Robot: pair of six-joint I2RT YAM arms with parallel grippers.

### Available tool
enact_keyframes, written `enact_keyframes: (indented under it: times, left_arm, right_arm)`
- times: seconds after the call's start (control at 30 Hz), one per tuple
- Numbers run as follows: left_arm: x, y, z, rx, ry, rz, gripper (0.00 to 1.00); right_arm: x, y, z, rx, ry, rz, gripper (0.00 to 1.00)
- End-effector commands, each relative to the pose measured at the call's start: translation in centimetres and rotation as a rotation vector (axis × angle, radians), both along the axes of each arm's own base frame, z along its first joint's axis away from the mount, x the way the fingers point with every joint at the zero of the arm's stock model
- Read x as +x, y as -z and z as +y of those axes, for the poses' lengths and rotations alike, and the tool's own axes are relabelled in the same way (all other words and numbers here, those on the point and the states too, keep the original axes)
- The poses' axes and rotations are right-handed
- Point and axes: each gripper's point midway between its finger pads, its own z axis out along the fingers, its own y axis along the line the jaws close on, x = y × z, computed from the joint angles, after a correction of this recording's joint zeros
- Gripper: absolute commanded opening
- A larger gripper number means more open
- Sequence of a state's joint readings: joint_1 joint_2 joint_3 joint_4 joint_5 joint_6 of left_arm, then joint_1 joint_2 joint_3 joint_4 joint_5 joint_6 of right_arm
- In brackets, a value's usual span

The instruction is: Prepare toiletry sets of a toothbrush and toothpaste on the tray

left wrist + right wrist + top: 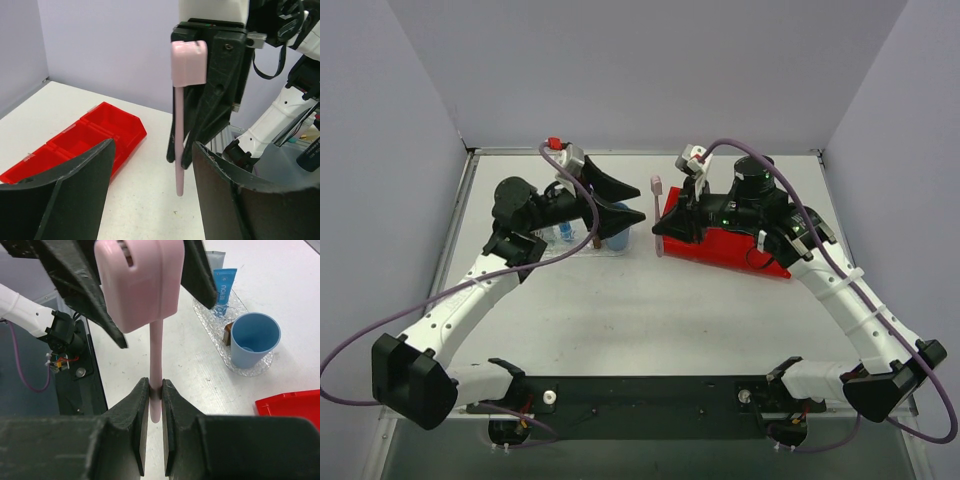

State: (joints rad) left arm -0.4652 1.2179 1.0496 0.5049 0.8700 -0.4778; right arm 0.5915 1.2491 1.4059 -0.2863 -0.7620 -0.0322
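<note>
you see a pale pink toothbrush, plain all over. the bin is bright red and the cup mid blue. one toothpaste tube is bright blue with white lettering, the other tube white-grey. the tray is clear and bumpy-patterned, with a brown block. the table is white.

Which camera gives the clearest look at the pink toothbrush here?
The left wrist view: the toothbrush stands upright, visible from head to bottom tip. The right wrist view shows its head close up and the right gripper pinching the handle. From above it is only a thin pink stick.
</note>
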Motion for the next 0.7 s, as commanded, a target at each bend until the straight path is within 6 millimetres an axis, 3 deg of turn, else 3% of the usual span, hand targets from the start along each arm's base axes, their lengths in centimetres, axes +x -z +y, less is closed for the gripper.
enact_keyframes:
  times: [0.0,0.4,0.6,0.67]
  left_arm:
    - [-0.2,-1.9,-0.8,-0.043,0.051,-0.023,0.73]
    - [-1.4,-2.8,-1.3,-0.079,0.129,-0.020,0.72]
    - [-1.9,-2.7,-1.4,-0.076,0.144,-0.022,0.66]
    - [-1.8,-2.5,-1.4,-0.075,0.143,-0.017,0.57]
  right_arm:
    - [-1.0,-0.9,0.9,0.025,-0.075,-0.035,0.00]
    - [-0.8,0.7,1.8,-0.008,-0.094,-0.006,0.00]
    - [-0.7,1.0,2.1,-0.013,-0.096,0.000,0.00]
    - [-0.6,0.9,2.1,-0.013,-0.095,0.000,0.00]
